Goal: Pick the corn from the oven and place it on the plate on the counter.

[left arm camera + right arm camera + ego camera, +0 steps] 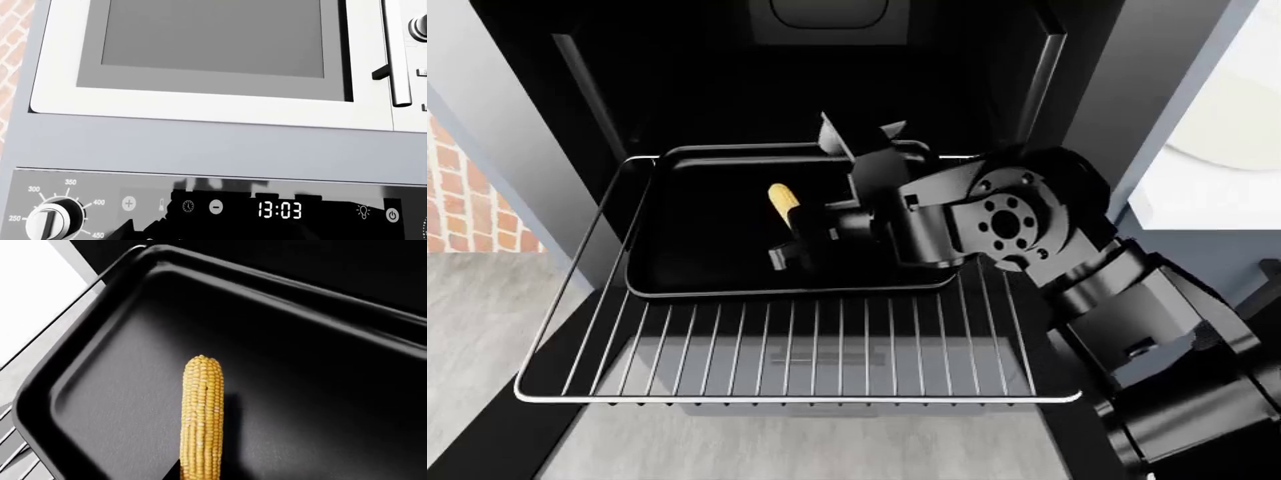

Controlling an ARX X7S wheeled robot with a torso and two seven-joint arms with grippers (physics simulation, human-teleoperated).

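The oven [587, 120] stands open with its wire rack [801, 360] pulled out. On the rack sits a black baking tray [694, 260]. The yellow corn [783, 203] lies in that tray, pointed end toward the back; the right wrist view shows the corn [202, 420] running lengthwise away from the camera. My right gripper [797, 238] reaches in at the cob's thick end, with a finger on either side of it. Whether the fingers press on the cob does not show. The off-white plate [1237, 115] rests on the white counter [1194, 213] at the right. My left gripper is out of view.
The left wrist view faces a white microwave [213, 55] above a black control panel [220, 207] with a lit clock and a dial [53, 220]. A brick wall [467, 205] and grey floor lie left of the oven. Black cavity walls close in the tray's far side.
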